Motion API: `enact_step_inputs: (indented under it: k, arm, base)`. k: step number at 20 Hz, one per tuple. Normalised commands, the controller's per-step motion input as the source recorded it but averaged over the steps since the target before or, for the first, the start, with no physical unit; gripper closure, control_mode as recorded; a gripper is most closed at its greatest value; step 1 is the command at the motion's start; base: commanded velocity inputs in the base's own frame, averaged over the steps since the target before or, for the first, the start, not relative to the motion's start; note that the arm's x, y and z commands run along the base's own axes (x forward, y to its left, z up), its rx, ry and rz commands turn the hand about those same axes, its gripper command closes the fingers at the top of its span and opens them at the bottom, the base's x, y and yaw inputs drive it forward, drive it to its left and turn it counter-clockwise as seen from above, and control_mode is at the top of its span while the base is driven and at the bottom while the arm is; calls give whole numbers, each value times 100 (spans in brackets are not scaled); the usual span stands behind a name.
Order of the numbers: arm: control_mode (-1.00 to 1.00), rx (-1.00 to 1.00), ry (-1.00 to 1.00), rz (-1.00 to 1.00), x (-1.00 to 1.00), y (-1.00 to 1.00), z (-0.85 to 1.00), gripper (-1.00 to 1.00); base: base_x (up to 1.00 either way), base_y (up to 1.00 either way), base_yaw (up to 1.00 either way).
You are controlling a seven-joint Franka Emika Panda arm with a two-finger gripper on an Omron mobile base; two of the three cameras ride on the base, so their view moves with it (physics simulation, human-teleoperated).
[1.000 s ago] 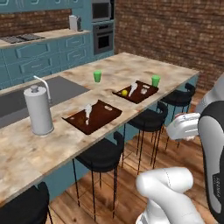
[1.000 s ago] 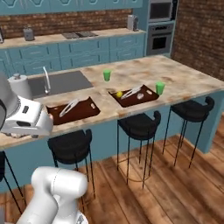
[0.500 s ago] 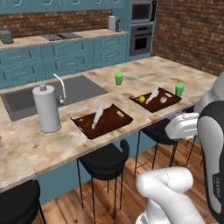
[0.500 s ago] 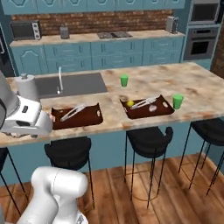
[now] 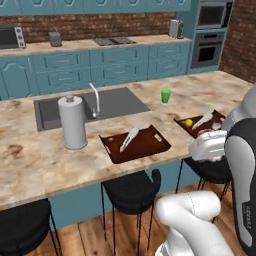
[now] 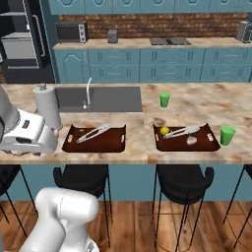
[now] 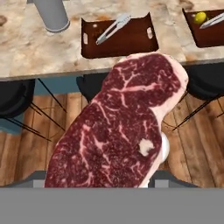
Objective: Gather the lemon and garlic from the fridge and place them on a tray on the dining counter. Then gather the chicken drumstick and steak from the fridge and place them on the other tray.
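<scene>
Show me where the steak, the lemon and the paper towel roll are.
steak (image 7: 120, 127), hand view, middle of its marbled red face.
lemon (image 6: 164, 130), right base view, centre of the yellow fruit in the right-hand tray.
paper towel roll (image 5: 73, 122), left base view, middle of its white side.

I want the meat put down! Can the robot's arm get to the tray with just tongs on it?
Probably yes. The steak sits in the tool, and the tray holding only tongs lies just ahead over the counter edge, with bare space beside the tongs.
</scene>
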Motion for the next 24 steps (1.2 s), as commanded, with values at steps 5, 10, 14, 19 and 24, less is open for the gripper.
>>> enact_step_inputs:
  k: [5,10,14,19,24]
  arm:
    - [100,0,0,0,0,0,0,100]
    - [-100,1,4,6,38,-2,-4,100]
    - [-100,0,13,6,100,-1,-29,100]
    - [-100,-2,10,-3,82,-2,-59,100]
    - [-100,-3,3,-26,48,-5,-57,100]
  base:
    - [61,-49,34]
    - [46,-9,16]
    - [0,0,0]
    - [0,0,0]
    - [0,0,0]
